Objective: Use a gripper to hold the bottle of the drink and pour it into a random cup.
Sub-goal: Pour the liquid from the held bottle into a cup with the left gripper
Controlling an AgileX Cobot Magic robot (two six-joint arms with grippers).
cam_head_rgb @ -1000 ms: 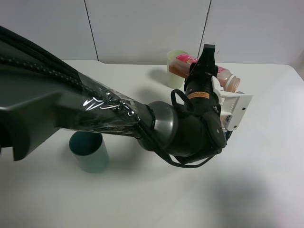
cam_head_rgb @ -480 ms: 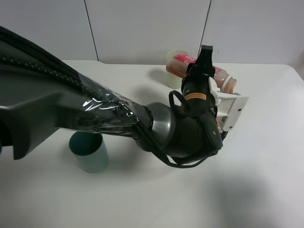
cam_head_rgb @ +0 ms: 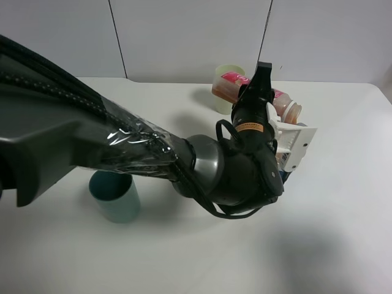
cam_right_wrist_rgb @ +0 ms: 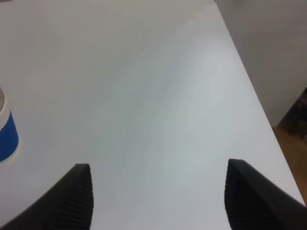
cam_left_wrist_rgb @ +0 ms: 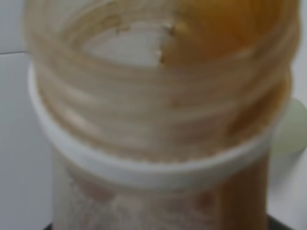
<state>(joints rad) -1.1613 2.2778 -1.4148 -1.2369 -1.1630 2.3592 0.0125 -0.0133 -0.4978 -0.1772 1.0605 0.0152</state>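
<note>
The left gripper [cam_head_rgb: 278, 119], in the upper right part of the overhead frame, is clenched on the bottle [cam_head_rgb: 257, 92]. The bottle lies almost flat above the table [cam_head_rgb: 343, 233]. Its neck points to the right and a little down, and its base points to the upper left. The red-and-white label faces up, and the drink [cam_head_rgb: 224, 92] shows reddish-brown through the base. In the left wrist view the uncapped mouth of the bottle [cam_left_wrist_rgb: 158, 124] fills the picture, blurred, and the drink [cam_left_wrist_rgb: 230, 33] reaches into the neck on one side. Just behind the base stands a pale green cup [cam_head_rgb: 225, 76]. A dark teal cup [cam_head_rgb: 114, 195] stands well apart, at the lower left. The right gripper [cam_right_wrist_rgb: 158, 201] is released, with nothing between its dark fingers [cam_right_wrist_rgb: 72, 196]. It hangs over bare table, and part of a blue-and-white object shows off to one side.
</note>
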